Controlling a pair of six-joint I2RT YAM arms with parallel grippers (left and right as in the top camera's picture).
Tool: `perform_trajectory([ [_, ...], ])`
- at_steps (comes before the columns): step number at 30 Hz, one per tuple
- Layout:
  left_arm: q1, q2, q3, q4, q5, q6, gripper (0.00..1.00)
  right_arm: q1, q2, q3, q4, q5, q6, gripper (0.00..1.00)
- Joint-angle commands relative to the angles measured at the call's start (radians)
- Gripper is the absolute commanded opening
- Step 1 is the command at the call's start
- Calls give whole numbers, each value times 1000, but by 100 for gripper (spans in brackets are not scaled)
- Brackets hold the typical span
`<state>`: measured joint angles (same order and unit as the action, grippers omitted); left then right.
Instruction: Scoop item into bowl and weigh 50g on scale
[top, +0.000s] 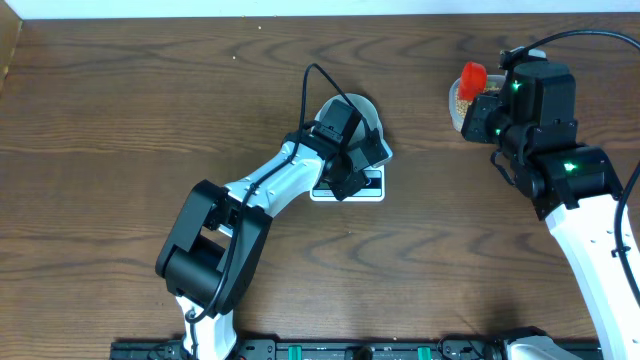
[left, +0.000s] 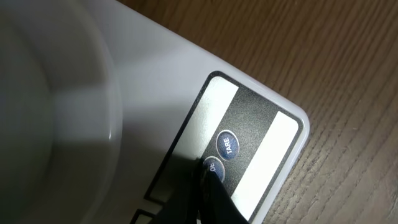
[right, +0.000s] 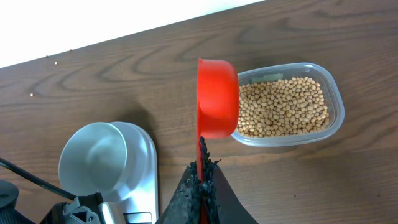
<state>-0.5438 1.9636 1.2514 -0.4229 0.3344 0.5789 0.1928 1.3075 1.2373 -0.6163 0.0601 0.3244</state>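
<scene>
The white scale lies mid-table with the pale bowl on it; the bowl looks empty in the right wrist view. My left gripper is shut, its tip resting on a round button of the scale beside the TARE button. My right gripper is shut on the handle of a red scoop, held over the edge of a clear tub filled with tan beans. The scoop is seen at the back right.
The clear tub stands near the table's back right, partly under my right arm. A few stray beans lie by the far table edge. Dark wooden tabletop stretches to the left and front.
</scene>
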Motion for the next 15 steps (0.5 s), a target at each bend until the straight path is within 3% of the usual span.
perform_trajectory([
  [1,10,39,-35,0,-39,-5,7,-8,-11,25,-1,9,-7,1],
  [15,11,29,-36,-16,-54,-5,7,-8,-13,25,10,9,-7,1],
])
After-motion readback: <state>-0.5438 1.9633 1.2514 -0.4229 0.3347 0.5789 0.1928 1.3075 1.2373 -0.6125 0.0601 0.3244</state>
